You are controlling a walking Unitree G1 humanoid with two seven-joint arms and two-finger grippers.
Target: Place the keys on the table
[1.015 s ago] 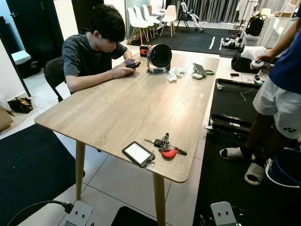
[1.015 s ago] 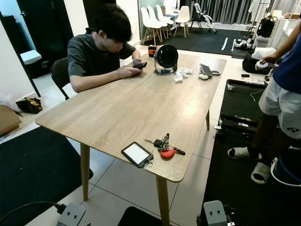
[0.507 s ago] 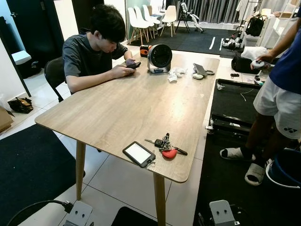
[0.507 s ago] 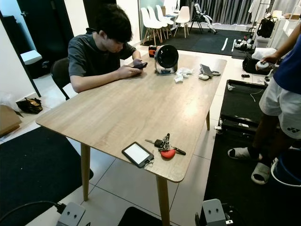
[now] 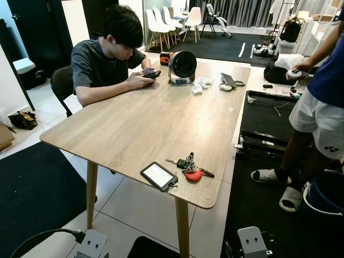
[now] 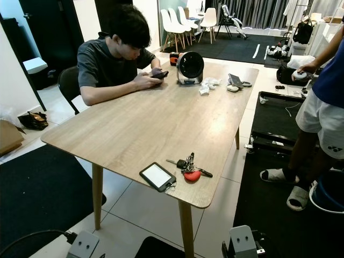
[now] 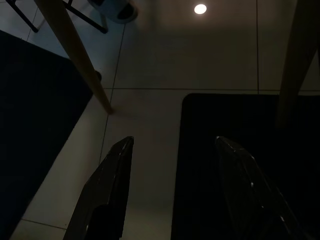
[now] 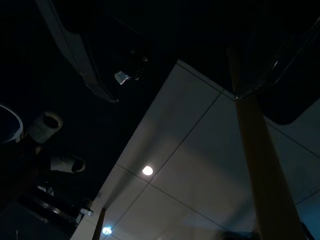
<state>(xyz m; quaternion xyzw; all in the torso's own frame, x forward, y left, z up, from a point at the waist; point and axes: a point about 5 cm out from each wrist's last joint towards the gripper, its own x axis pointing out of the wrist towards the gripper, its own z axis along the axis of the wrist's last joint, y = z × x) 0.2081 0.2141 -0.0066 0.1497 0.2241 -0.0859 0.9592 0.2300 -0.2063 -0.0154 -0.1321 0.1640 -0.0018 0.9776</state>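
The keys (image 5: 189, 166), a bunch with a red fob (image 5: 194, 176), lie on the wooden table (image 5: 145, 121) near its front right corner, with no gripper touching them. Both arms hang low below the table edge; the left arm (image 5: 90, 244) and the right arm (image 5: 250, 242) show at the bottom of the eye views. In the left wrist view my left gripper (image 7: 175, 145) is open over the tiled floor and a black mat, holding nothing. My right gripper (image 8: 175, 90) is open too in its dark wrist view, beside a table leg (image 8: 265, 170).
A black framed device (image 5: 159, 176) lies just left of the keys. A person (image 5: 107, 59) sits at the far left of the table with a phone. A small fan (image 5: 182, 66) stands at the far end. Another person (image 5: 317, 107) stands to the right, on a black mat (image 5: 258, 215).
The view has shifted very slightly. The keys lie in the same spot and both arms still hang low.
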